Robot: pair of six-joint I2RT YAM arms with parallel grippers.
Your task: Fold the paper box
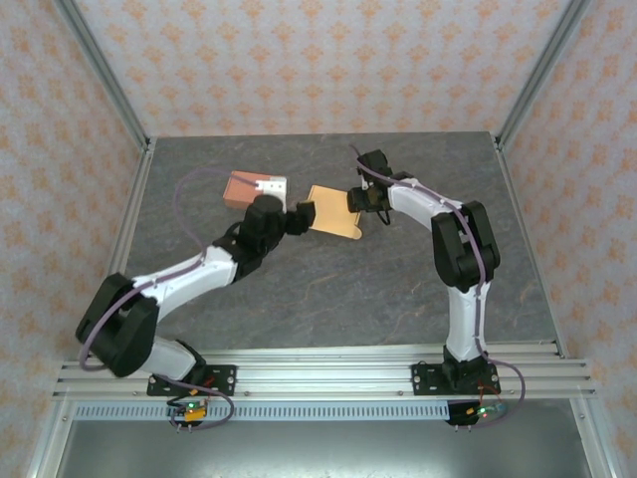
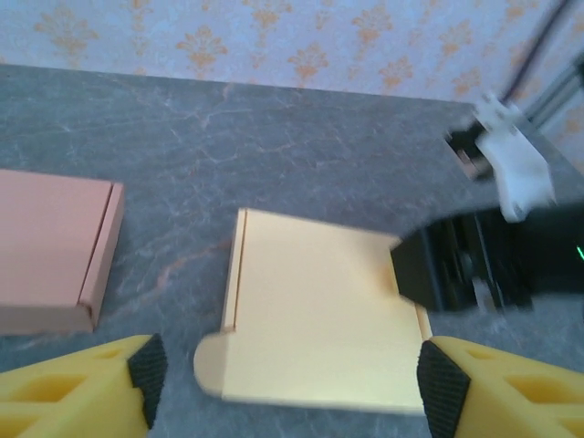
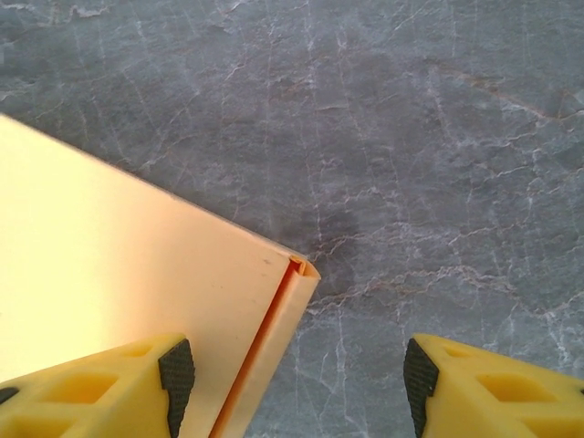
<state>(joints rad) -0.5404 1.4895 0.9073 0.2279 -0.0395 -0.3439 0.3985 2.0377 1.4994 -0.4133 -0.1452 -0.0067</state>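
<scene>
Left gripper (image 2: 294,379): jaws spread wide, nothing held, hovering at left edge of flat yellow paper box (image 2: 319,310). Right gripper (image 3: 298,372): likewise released, straddling box's creased side edge, one finger over panel, other over bare table (image 3: 438,137). Box lies flat mid-table between both grippers, with pink folded box (image 1: 249,187) near on left.

Step, judged: approach, no flap raised yet.

Next move likely needs one gripper pinning panel while other nips edge flap and lifts along crease.

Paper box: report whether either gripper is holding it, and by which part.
Nothing is held. The left gripper and right gripper are both open, neither clamped on the paper box.
</scene>
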